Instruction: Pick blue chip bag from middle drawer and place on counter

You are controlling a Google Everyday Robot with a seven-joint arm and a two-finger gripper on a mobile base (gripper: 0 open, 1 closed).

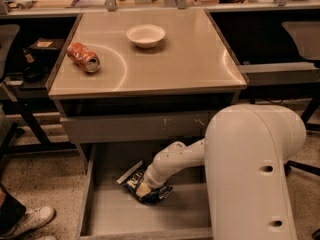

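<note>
Here, the small crinkled dark-blue chip bag with white lettering lies inside the wide, shallow grey metal middle drawer, which stands pulled out below the cabinet. The bag sits on the flat drawer floor toward the back, left of the middle and apart from the left side wall. The robot's gripper is down on the bag's right half, with a tan tip pressed against the crinkled foil; whether the jaws are clamped on the bag or merely resting against it cannot be told. A smooth white arm slopes down to the gripper from the large rounded white robot body that fills the lower right. Just above the open drawer is a closed grey drawer front with pale scuff marks. Above that lies the glossy beige square table with faint curved arc marks. On it a crushed orange soda can lies on its side near the left edge, and a shallow white bowl stands upright farther back, well apart from the can. A white shoe rests on the speckled floor at the lower left.
</note>
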